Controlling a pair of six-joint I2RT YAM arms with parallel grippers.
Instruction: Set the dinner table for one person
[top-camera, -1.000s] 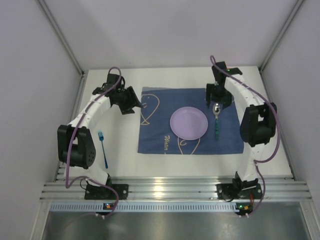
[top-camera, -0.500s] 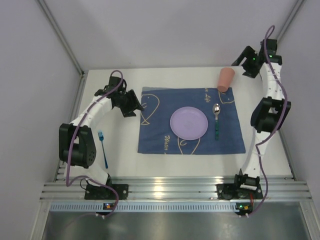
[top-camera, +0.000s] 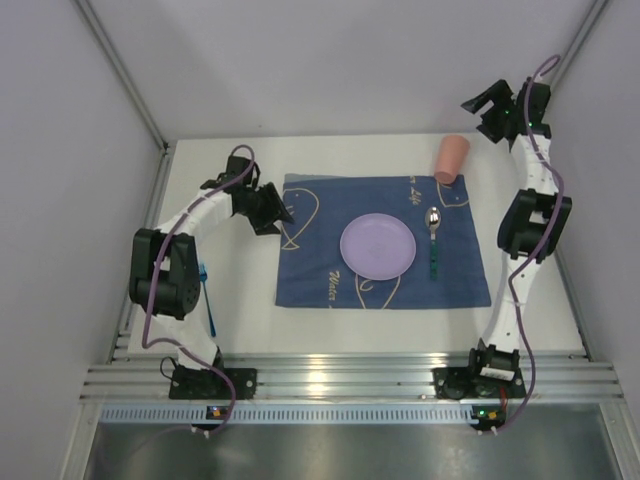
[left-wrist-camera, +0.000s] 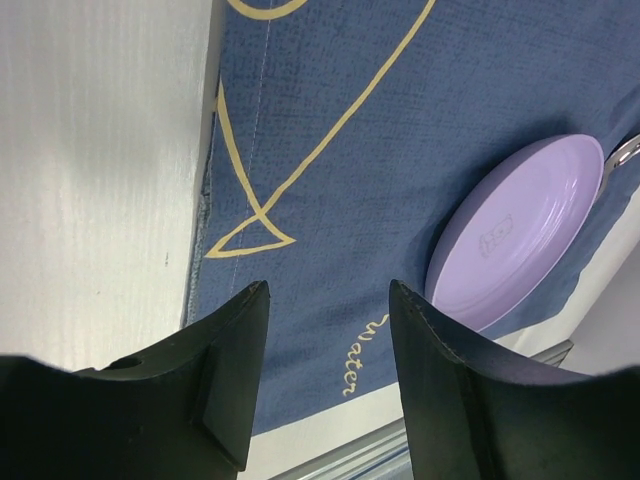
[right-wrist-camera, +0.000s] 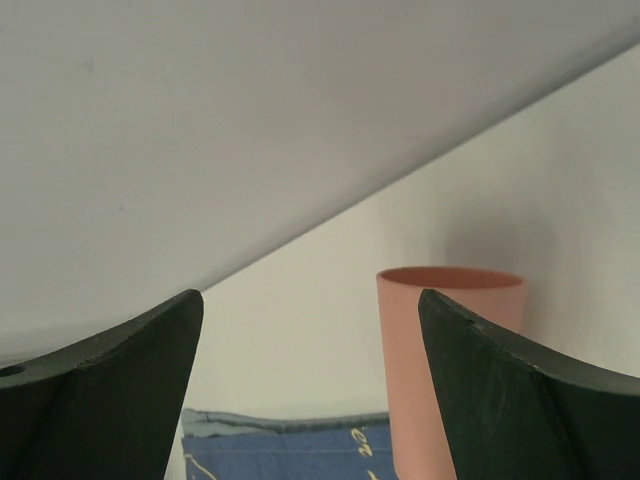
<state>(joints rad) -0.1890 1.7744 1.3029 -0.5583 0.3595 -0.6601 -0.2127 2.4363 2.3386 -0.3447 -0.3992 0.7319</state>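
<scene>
On the white dinner table (top-camera: 250, 320) lies a dark-blue cloth (top-camera: 320, 280) with a purple plate (top-camera: 378, 247) at its middle. Right of the plate is a green-handled spoon (top-camera: 433, 240). A pink cup (top-camera: 451, 158) lies on its side at the cloth's far right corner. A blue fork (top-camera: 210, 315) lies left of the cloth, partly under my left arm. My left gripper (top-camera: 275, 210) hovers open and empty over the cloth's far left corner, with the plate (left-wrist-camera: 520, 230) ahead of it. My right gripper (top-camera: 483, 104) is raised behind the cup (right-wrist-camera: 440, 370), open and empty.
Grey walls close in the table at the back and on both sides. An aluminium rail (top-camera: 350, 380) runs along the near edge, where both arm bases are bolted. My right arm stands tall along the right edge.
My right gripper has pulled up and back from the cloth's far right corner and opened wider, and the cup now shows there. My left elbow has swung right, over the fork.
</scene>
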